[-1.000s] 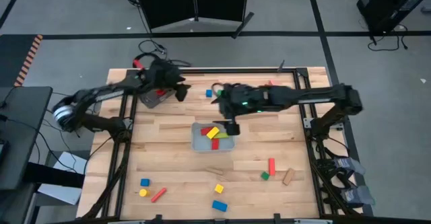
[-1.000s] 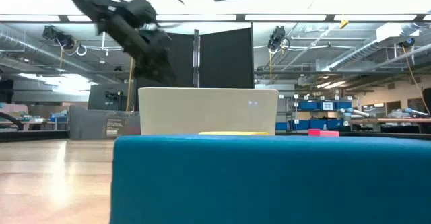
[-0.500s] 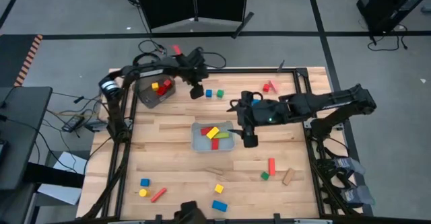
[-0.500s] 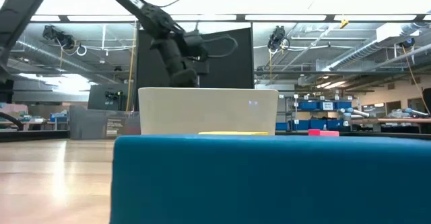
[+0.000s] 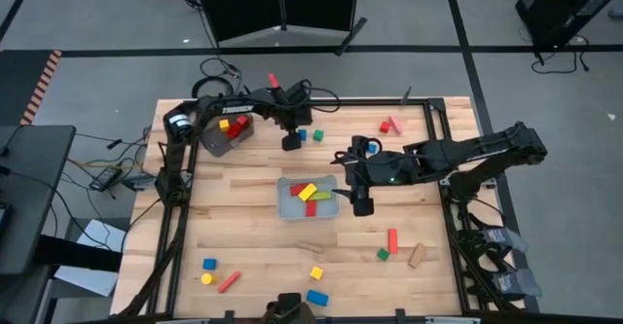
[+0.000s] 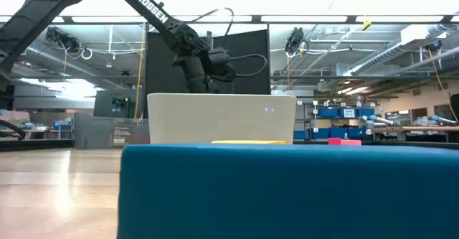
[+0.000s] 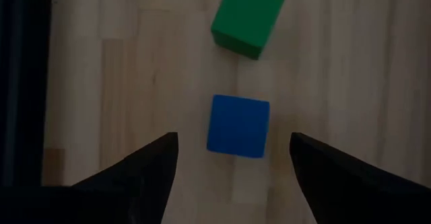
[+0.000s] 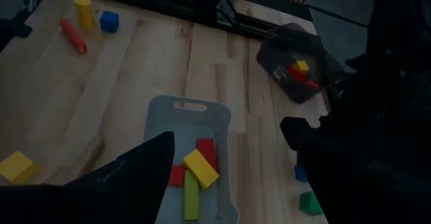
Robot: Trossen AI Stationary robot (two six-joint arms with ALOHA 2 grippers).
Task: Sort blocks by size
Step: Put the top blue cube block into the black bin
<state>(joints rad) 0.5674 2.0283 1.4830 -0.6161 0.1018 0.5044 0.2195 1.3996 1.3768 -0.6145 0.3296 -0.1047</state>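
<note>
A blue cube (image 7: 238, 125) and a green cube (image 7: 247, 17) rest flat on the wood at the far middle of the table. My left gripper (image 7: 234, 141) hangs open just above them, pointing steeply down, its fingers on either side of the blue cube (image 5: 301, 135) without touching it. My right gripper (image 5: 362, 205) is open and holds nothing, raised beside the right end of the clear tray (image 5: 288, 207), which holds yellow, red and green bars. The dark bowl (image 5: 220, 141) at the far left holds yellow and red pieces.
Loose blocks lie near the front edge: a blue cube (image 5: 208, 264), a red bar (image 5: 229, 282), a yellow cube (image 5: 316, 273), a blue bar (image 5: 317, 298). At the right are a red bar (image 5: 393, 239) and a green cube (image 5: 383, 255). A pink piece (image 5: 393, 124) lies far right.
My left gripper has swung from over the dark bowl toward the table's right, gone down and rolled, and now stands over the blue cube. My right gripper has drawn away from over the tray toward the table's right and near edge.
</note>
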